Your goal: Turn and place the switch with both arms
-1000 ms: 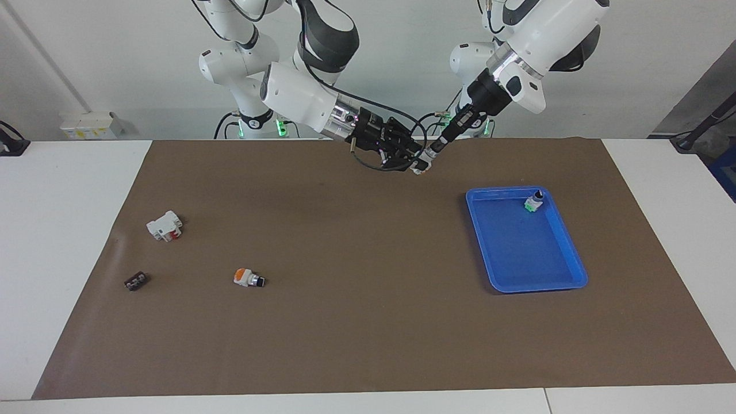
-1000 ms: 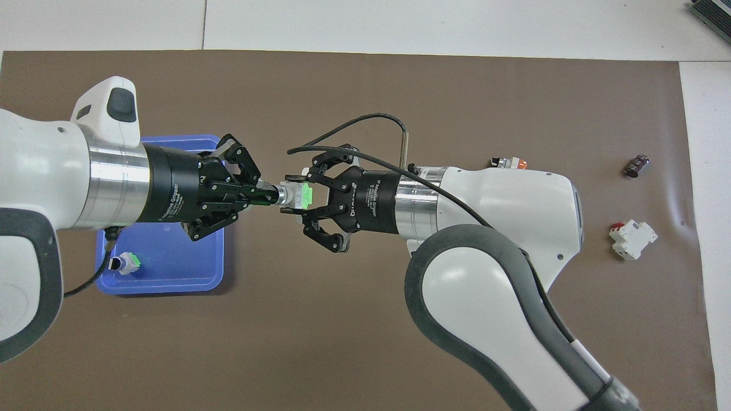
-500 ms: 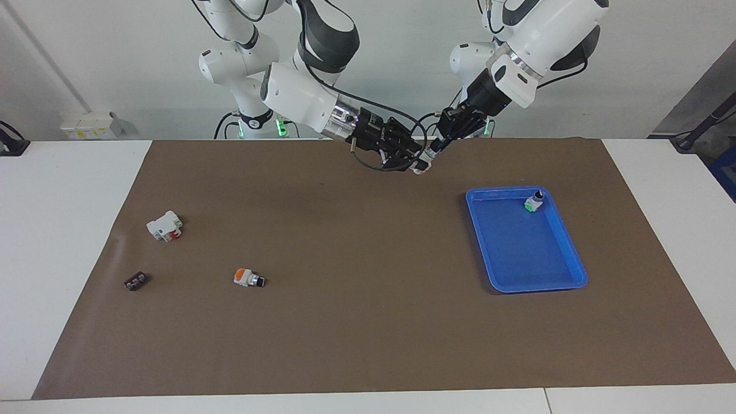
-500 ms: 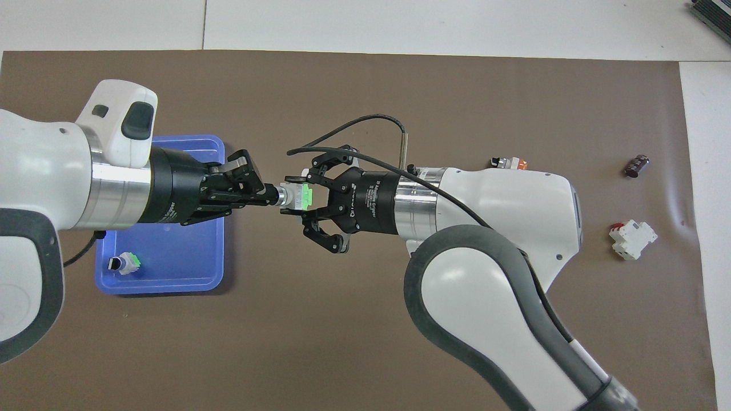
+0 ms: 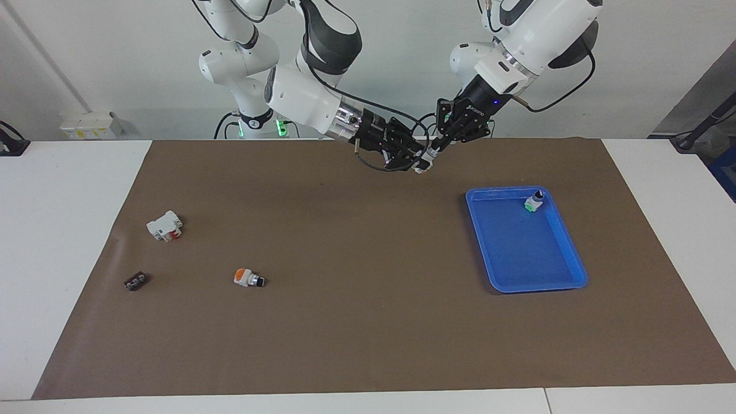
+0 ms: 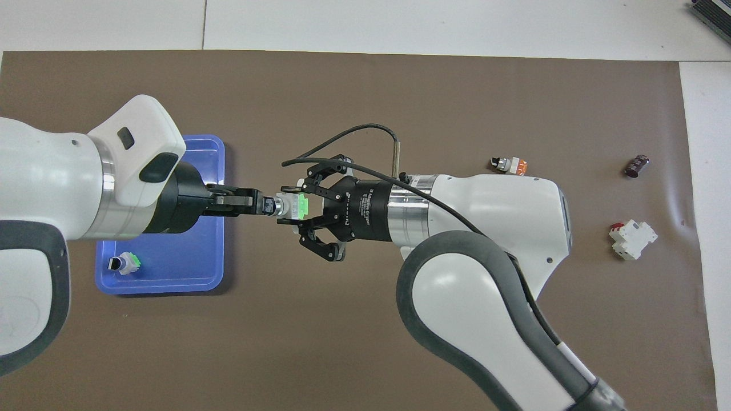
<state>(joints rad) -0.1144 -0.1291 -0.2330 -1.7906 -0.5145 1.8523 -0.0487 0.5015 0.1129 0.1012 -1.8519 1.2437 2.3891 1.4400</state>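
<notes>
The switch (image 6: 291, 205), a white body with a green block and a black knob, hangs in the air between both grippers, over the middle of the mat. My right gripper (image 6: 294, 206) is shut on its white and green body (image 5: 418, 164). My left gripper (image 6: 264, 204) is shut on the knob end, end to end with the right one (image 5: 435, 150). A second switch of the same kind (image 5: 534, 202) lies in the blue tray (image 5: 526, 287), in the corner nearest the robots, and also shows in the overhead view (image 6: 124, 263).
The blue tray (image 6: 165, 285) sits toward the left arm's end. Toward the right arm's end lie an orange-capped switch (image 5: 248, 278), a white block with red parts (image 5: 164, 226) and a small dark part (image 5: 135, 282).
My left wrist has turned about its own axis while shut on the knob. The held switch and both grippers have drifted slightly. Everything on the table is unmoved.
</notes>
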